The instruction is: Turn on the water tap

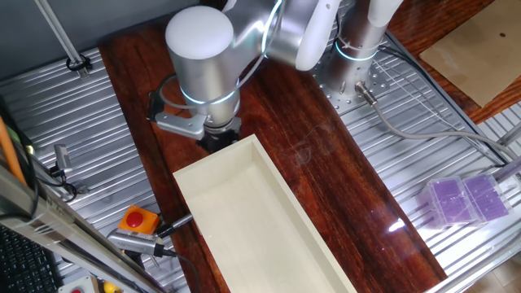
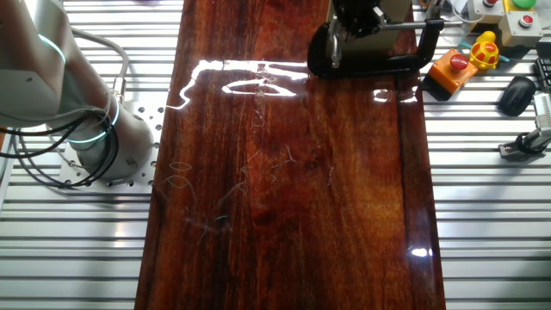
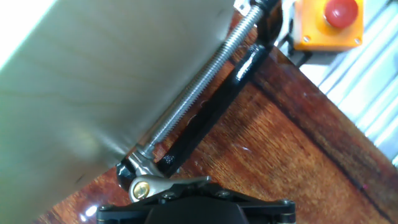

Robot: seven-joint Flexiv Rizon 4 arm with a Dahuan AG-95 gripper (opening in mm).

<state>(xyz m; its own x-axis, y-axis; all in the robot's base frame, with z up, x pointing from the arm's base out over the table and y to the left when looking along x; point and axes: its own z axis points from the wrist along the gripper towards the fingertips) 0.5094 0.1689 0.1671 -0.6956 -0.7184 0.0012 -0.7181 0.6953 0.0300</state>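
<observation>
While my gripper (image 3: 199,208) hovers above the black C-clamp (image 3: 211,118), I see a small brass tap (image 3: 144,186) at its jaw; whether my fingers have closed, I cannot tell. Misaligned turning could slip off or shift the clamp.

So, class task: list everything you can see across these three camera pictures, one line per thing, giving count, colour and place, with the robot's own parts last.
C-clamp: one, black, far end of the wooden table.
Tap: one, brass and silver, held at the clamp's jaw.
Box: one, cream, open, on the wood.
Wooden table: one, dark red-brown.
Emergency button: one, orange with red cap, beside the clamp.
Purple cases: two, on the metal slats.
Arm: one, silver-white, over the clamp end.
Fingers: hidden, state unclear.
</observation>
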